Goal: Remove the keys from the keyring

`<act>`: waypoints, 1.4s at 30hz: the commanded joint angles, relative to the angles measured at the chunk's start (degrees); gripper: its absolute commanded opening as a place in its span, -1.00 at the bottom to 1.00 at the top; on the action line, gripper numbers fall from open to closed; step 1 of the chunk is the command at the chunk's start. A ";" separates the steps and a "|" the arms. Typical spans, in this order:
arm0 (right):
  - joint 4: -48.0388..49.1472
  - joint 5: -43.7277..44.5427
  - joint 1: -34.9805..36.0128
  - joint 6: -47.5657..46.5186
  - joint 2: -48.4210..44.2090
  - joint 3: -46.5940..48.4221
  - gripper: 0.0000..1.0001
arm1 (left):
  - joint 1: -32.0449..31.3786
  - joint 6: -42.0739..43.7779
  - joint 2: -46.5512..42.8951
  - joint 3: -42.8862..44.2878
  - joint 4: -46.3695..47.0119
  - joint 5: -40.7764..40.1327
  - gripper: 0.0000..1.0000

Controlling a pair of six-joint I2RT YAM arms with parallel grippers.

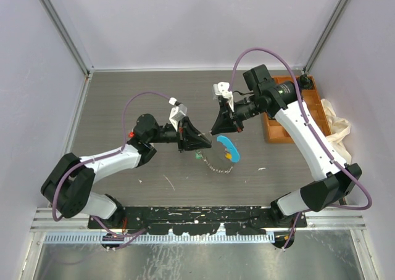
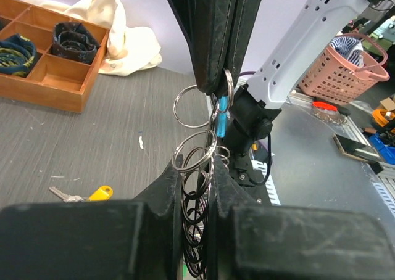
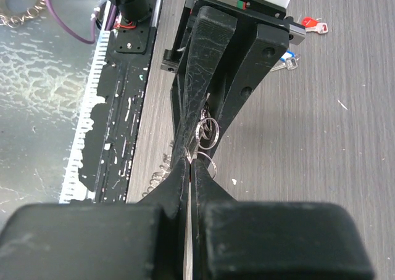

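The keyring is a string of linked silver rings [image 2: 196, 147] held up between both grippers. Its loose chain [image 1: 216, 166] and light-blue curved piece [image 1: 229, 148] hang above the table. My left gripper [image 1: 199, 143] [image 2: 197, 169] is shut on the lower rings. My right gripper [image 1: 217, 127] [image 3: 196, 163] is shut at the top end, where a small blue piece [image 2: 221, 118] hangs at its fingertips [image 2: 213, 76]. A green-headed key [image 1: 197, 156] hangs under the left gripper. A yellow-headed key [image 2: 92, 195] and a red-headed key [image 3: 315, 25] lie loose on the table.
A wooden compartment tray [image 1: 290, 116] [image 2: 43, 76] stands at the right back, with a cream cloth [image 1: 336, 123] [image 2: 117, 33] beside it. Another loose key [image 3: 287, 59] lies near the red one. A pink basket [image 2: 345, 70] stands off the table. The arms' base rail [image 1: 197, 218] runs along the near edge.
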 commanded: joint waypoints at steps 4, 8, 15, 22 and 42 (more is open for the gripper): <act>5.89 2.05 -0.29 4.35 -2.49 0.27 -0.98 | -0.74 0.05 -3.90 2.14 -7.50 -4.17 -1.00; 10.90 7.03 -0.50 10.45 -2.84 -0.55 -0.66 | -0.75 -3.08 -6.18 3.80 -18.07 -11.79 -1.00; 15.58 13.62 -3.02 16.46 -3.73 3.69 0.64 | -0.74 -16.82 -11.98 2.81 -29.46 -27.19 -1.00; 18.48 2.30 -2.52 13.02 -8.10 -4.90 0.81 | -0.74 -30.61 -15.47 9.39 -51.84 -46.00 -1.00; 35.38 10.56 -1.59 26.89 -7.28 -11.08 1.00 | -0.89 -36.24 -11.07 29.95 -74.67 -58.03 -1.00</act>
